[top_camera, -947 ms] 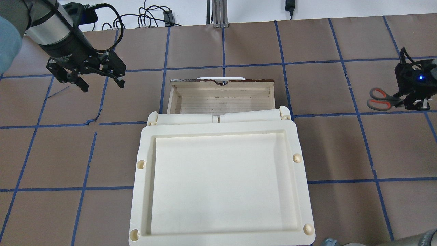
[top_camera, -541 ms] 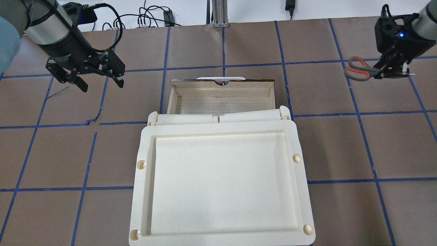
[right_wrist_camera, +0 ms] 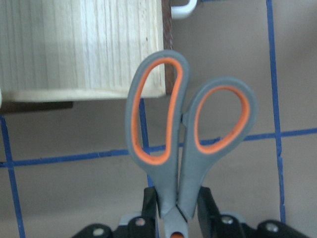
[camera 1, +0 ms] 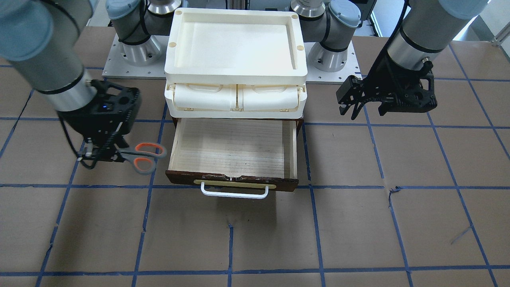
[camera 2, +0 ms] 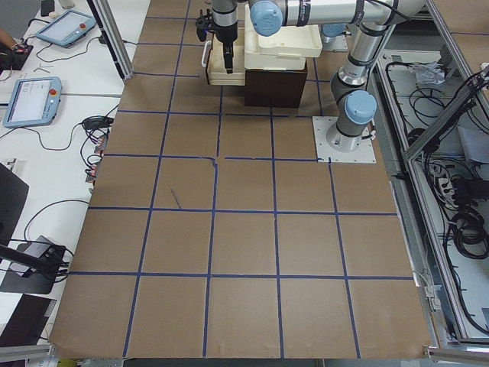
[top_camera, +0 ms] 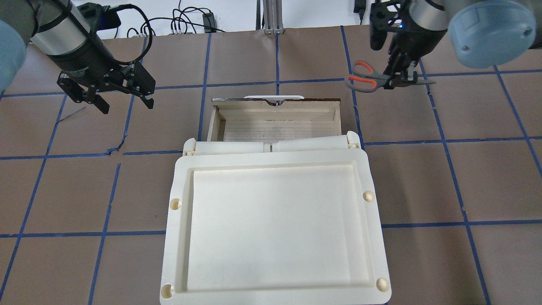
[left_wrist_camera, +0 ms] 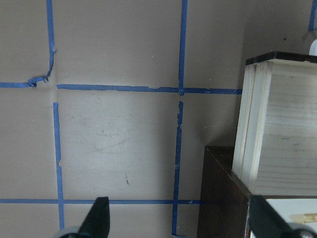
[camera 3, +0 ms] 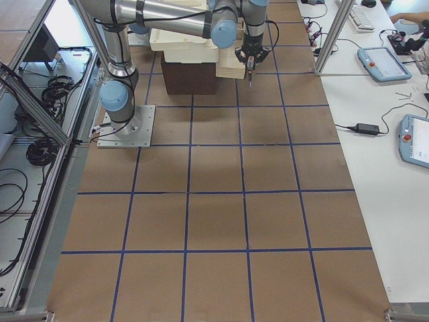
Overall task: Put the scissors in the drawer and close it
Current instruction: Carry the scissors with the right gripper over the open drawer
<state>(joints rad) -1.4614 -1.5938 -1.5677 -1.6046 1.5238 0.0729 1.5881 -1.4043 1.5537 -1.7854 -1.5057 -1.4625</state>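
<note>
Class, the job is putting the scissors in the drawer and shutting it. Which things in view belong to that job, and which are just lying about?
Belongs to the job:
scissors, gripped by the right end effector
drawer, open and empty
left end effector, open, holding nothing

Just lying about:
cream tray above the drawer
cables beyond the table

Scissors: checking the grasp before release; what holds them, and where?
The right end effector clamps the scissors near the pivot, handles free; left end effector holds nothing.

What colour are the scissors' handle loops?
The scissors have grey loops lined with orange on the inside; this shows best in the right wrist-mounted view.
</note>
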